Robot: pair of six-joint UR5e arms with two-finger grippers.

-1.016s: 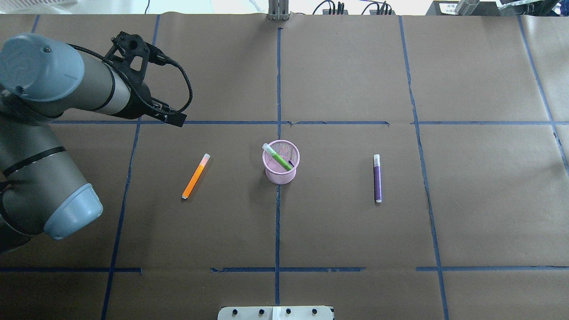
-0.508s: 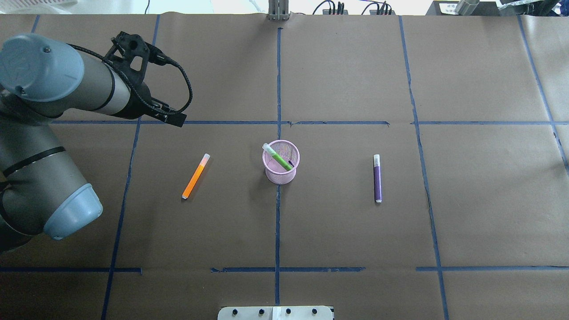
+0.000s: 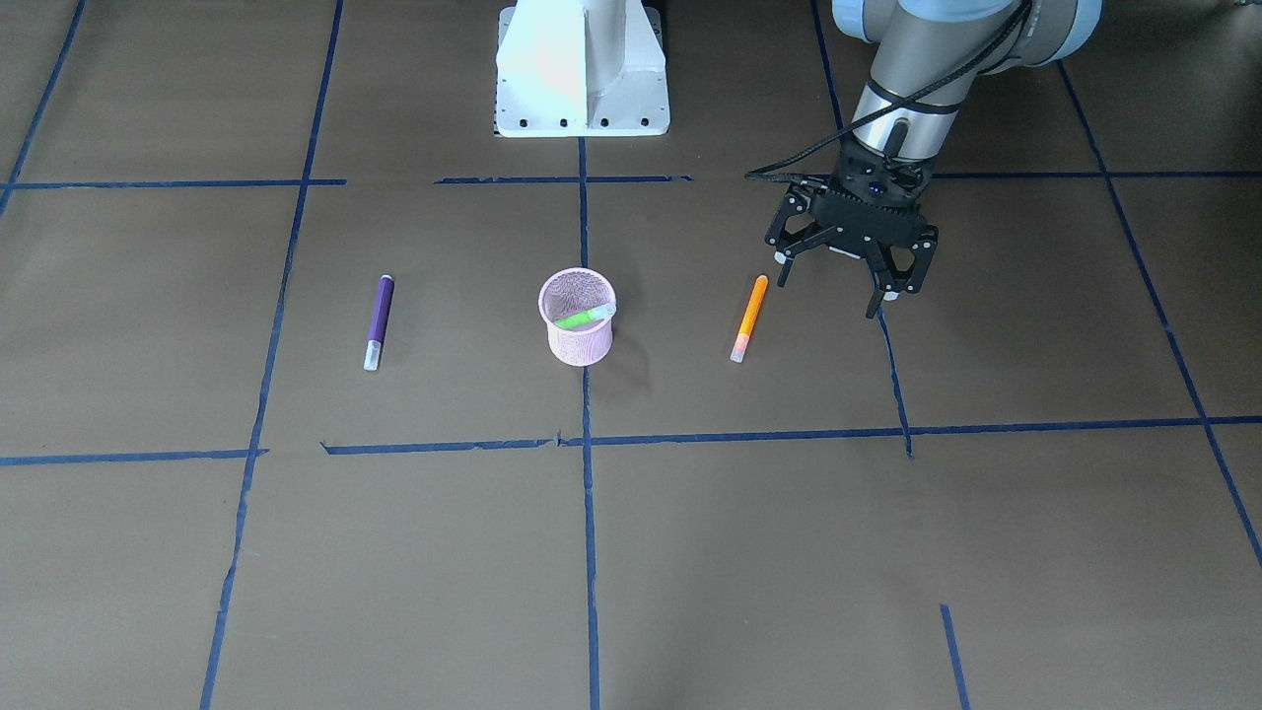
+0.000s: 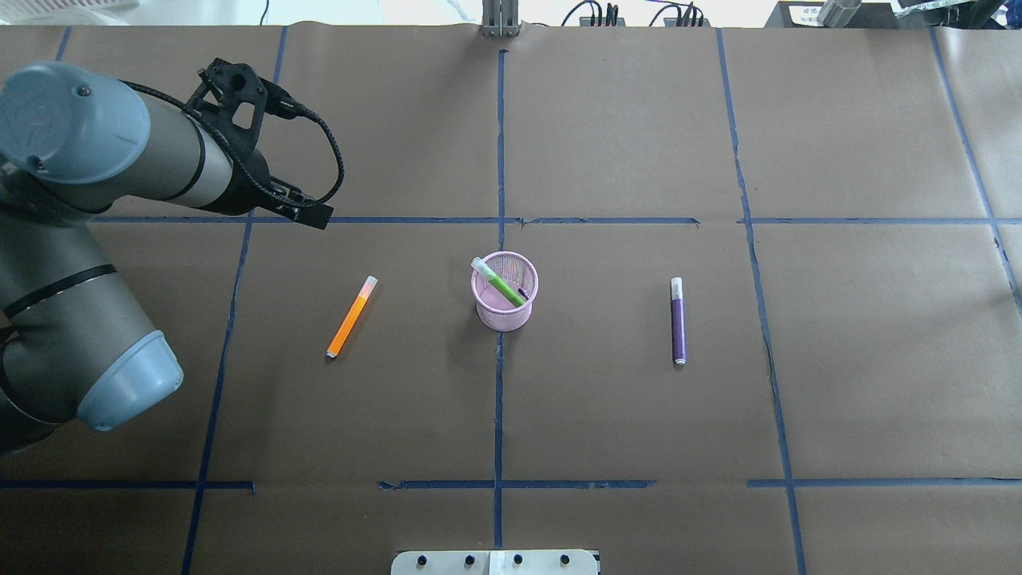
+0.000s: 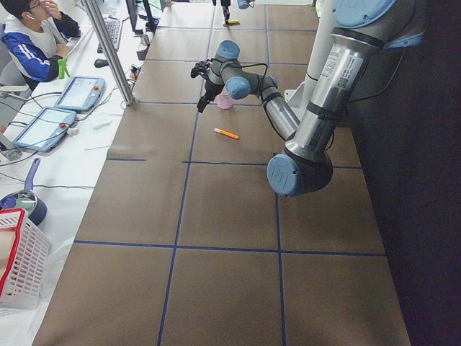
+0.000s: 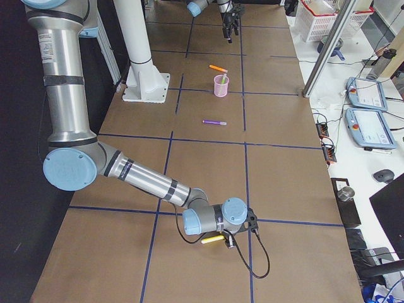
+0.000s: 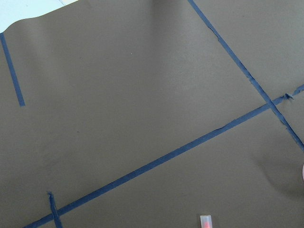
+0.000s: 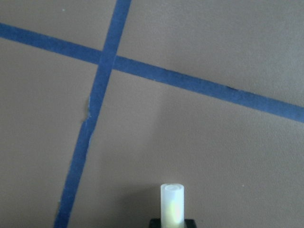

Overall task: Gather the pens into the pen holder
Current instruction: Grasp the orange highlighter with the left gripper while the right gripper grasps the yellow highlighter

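Observation:
The pink mesh pen holder stands at mid-table with the green pen leaning inside it. Flat on the paper lie the orange pen and the purple pen. My left gripper hovers open and empty just beside the orange pen, on the side away from the holder. The right arm lies low at the table's far right end, with a yellowish stick under it. That stick's pale end shows in the right wrist view. Its fingers are hidden.
The white robot base stands behind the holder. A person sits at a side desk with tablets, and a white basket stands near the table's left end. Blue tape lines grid the brown paper.
The left arm has shifted only a touch. The pens and the holder lie where they were.

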